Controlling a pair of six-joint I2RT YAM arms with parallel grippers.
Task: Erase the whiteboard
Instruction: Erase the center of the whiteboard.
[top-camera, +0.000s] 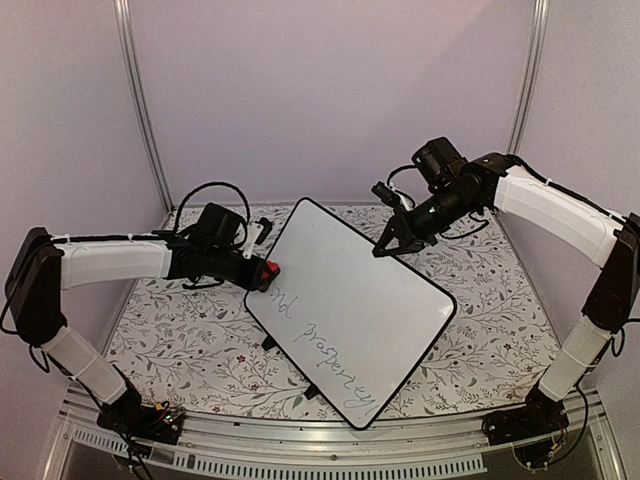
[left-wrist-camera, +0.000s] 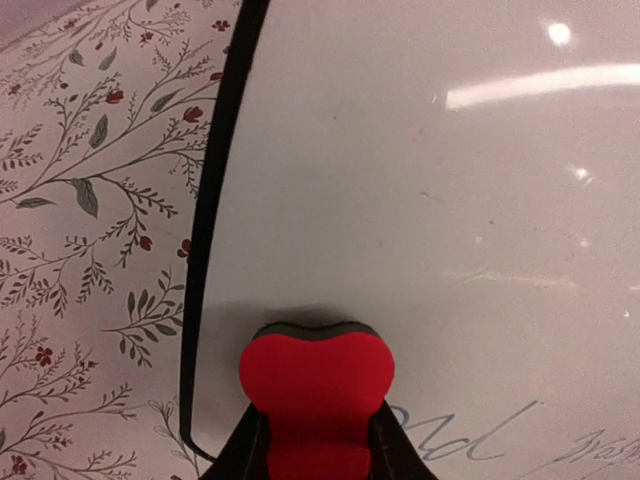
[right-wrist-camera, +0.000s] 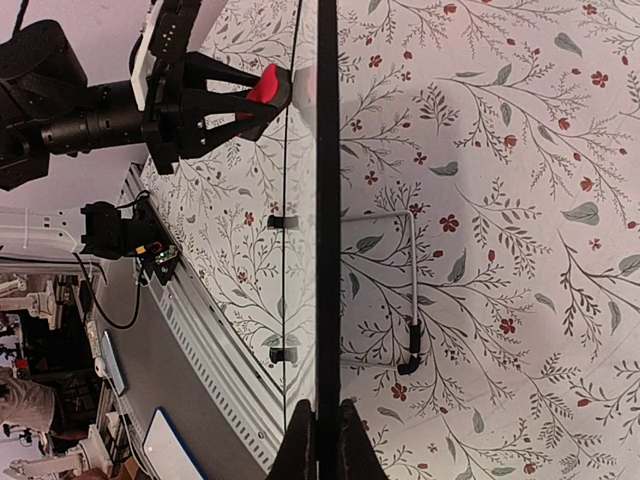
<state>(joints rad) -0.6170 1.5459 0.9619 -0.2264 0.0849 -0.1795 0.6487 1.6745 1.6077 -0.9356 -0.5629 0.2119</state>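
Note:
The whiteboard (top-camera: 350, 300) stands tilted in the middle of the table, white with a thin black rim and cursive writing along its lower left side. My left gripper (top-camera: 268, 272) is shut on a red eraser (left-wrist-camera: 316, 380), whose dark pad presses on the board (left-wrist-camera: 420, 200) near its left edge, just above the writing (left-wrist-camera: 450, 435). My right gripper (top-camera: 384, 245) is shut on the board's upper right rim. In the right wrist view the rim (right-wrist-camera: 327, 200) runs edge-on between the fingers (right-wrist-camera: 301, 450), and the eraser (right-wrist-camera: 264, 84) shows at the far side.
A flowered cloth (top-camera: 190, 340) covers the table. The board's wire stand (right-wrist-camera: 412, 290) and black feet (top-camera: 268, 343) rest on it. A metal rail (top-camera: 330, 435) runs along the near edge, and both arm bases sit at the corners.

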